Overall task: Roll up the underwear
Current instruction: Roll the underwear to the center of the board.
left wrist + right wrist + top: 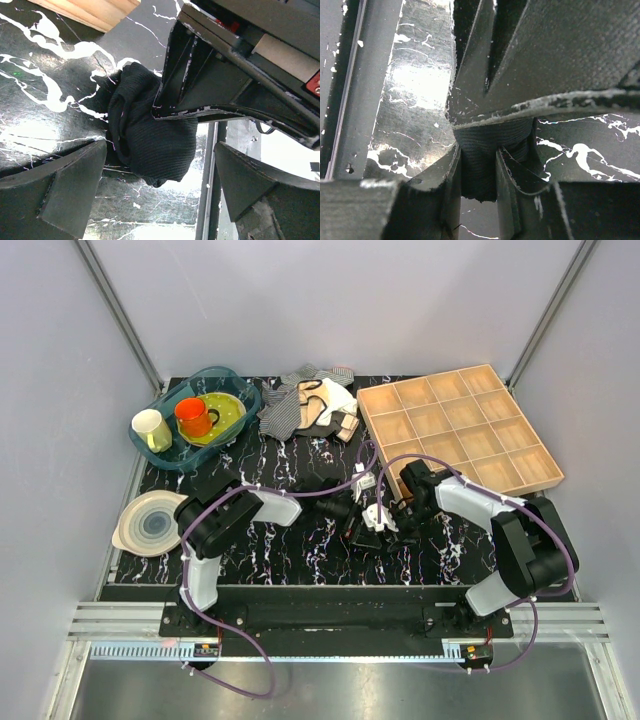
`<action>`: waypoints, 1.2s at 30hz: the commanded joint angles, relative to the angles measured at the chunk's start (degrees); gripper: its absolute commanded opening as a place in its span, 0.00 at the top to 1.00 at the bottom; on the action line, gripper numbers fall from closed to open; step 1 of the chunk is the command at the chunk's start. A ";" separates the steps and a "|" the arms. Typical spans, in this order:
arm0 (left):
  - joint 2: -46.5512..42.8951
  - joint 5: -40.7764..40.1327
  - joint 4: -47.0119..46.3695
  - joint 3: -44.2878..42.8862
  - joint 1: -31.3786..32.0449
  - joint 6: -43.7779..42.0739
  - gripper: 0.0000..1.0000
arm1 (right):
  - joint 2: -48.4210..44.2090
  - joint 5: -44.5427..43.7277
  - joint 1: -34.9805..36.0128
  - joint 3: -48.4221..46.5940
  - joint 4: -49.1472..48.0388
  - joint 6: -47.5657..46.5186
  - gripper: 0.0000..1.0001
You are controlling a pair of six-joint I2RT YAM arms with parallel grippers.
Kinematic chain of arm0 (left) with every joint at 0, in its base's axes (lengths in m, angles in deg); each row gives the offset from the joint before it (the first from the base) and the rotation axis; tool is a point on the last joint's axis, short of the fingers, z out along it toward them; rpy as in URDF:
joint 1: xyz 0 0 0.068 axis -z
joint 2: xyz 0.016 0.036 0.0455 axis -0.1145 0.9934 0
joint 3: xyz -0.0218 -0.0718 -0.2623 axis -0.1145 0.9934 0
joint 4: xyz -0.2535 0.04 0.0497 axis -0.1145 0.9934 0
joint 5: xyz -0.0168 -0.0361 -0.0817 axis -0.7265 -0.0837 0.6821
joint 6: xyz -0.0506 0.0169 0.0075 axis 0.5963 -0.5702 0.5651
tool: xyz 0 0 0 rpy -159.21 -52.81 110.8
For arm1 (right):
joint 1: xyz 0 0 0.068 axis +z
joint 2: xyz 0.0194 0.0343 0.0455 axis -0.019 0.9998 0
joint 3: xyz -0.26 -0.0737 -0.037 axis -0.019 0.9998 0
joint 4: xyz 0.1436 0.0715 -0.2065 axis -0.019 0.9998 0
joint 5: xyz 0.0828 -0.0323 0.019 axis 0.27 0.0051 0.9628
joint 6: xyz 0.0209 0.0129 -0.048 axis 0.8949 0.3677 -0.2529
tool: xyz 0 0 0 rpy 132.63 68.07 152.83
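Underwear point(150, 140) as a compact black bundle, lying on the bench point(320, 562) near the middle front. Right tool point(478, 159) closed narrow on a fold of the ribbed cloth, pinching it from one side. Left tool point(160, 146) spread wide, one finger either side of the bundle, holding nothing; contact with the cloth not clear from the wrist view.

Likely trouble, as a judgement:
- **Unrolling.** Soft springy knit, held by one small pinch only. On release of that pinch, probable loosening of the outer wrap and sagging open of the roll.
- **Dragging.** With the bundle resting on a slick bench, any sideways pull by the right tool liable to slide the whole roll rather than tighten it.
- **Collision.** Two tools crowded into the same small space, finger nearly against finger.
- **Mis-grip.** Risk of closing the left tool on the right finger instead of on cloth.

Count: underwear, one; tools, two. Elsewhere on the bench:
- divided wooden tray point(430, 379), one
- clear blue basin point(245, 390), one, holding one green plate point(225, 412), one orange mug point(192, 416) and one cream cup point(150, 428)
- pale dish point(148, 522) at the left edge, one as far as visible
- striped cloth point(285, 410), one, in a heap at the back
- tan bundle point(347, 426), one, beside that heap
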 commanded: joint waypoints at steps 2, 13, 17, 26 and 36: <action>2.87 -3.01 5.33 -0.16 0.19 -2.32 0.03 | 0.98 -3.14 0.97 2.88 0.15 2.23 0.68; 5.42 -2.31 9.98 -1.75 0.89 -4.25 0.63 | 0.98 -3.49 1.06 3.14 -1.35 4.17 0.66; 5.68 -4.76 12.35 -2.53 1.42 -5.48 0.68 | 0.81 -3.75 0.97 2.97 -1.53 5.22 0.56; 7.70 -7.75 16.93 -4.47 1.95 -7.41 0.69 | -4.29 -0.51 0.36 -0.54 2.77 10.84 0.31; 7.88 -8.11 17.19 -4.65 2.03 -7.42 0.69 | -5.17 0.29 -2.54 -4.15 1.20 18.05 0.25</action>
